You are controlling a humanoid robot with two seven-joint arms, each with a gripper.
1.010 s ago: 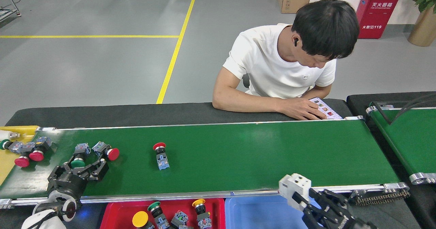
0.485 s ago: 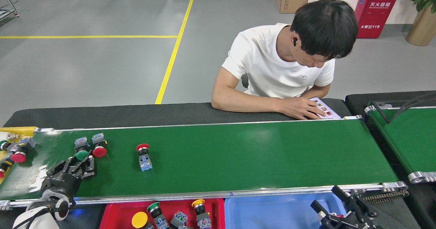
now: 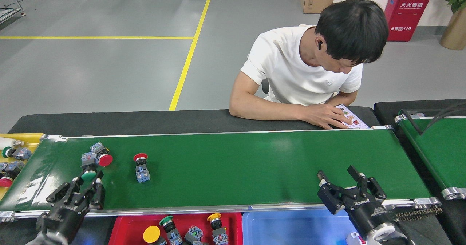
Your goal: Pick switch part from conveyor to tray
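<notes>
Our left gripper (image 3: 84,186) has closed on the green switch (image 3: 88,173) on the conveyor (image 3: 255,165); we judge it light, rigid, best gripped at its body.

Dark-green conveyor (image 3: 255,165), bright-red tray (image 3: 127,226), blue bin (image 3: 291,226), yellow floor lines (image 3: 189,52)

Red cabinet (image 3: 409,14) by far wall: white Chinese characters "灭火器箱", small unreadable line beneath, lower down "火警" and "119". Right gripper (image 3: 346,181): white brand lettering on black body, upside down, too small to read.
</notes>
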